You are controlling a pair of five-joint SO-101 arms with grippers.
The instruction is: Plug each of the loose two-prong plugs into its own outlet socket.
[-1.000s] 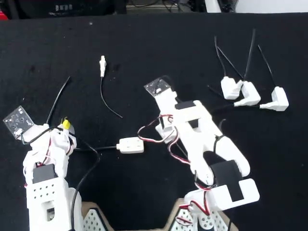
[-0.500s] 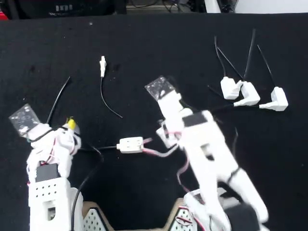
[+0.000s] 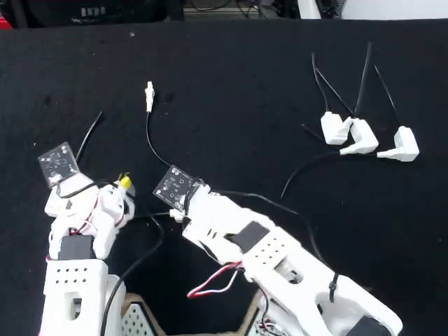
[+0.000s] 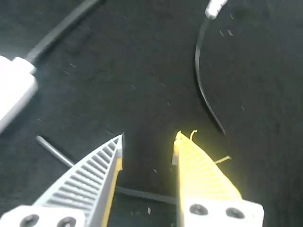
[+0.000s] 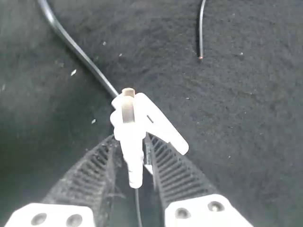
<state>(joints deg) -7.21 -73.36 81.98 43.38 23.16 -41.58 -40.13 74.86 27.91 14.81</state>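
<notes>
Outlet socket (image 5: 142, 118) sits clamped in the right claw (image 5: 131, 142), secured for plugging. Left claw (image 4: 149, 137), gaping empty, should probably fetch the plug (image 3: 148, 94) ahead.

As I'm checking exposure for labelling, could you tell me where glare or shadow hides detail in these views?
High view: even light; the black cloth swallows shadows, white plugs stand out. Left wrist view: the outlet socket is washed out white. Right wrist view: the plug in the right pincer is evenly lit, without glare.

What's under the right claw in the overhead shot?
A white connector on a black cable, held in the right claw. The right arm covers most of it overhead.
</notes>
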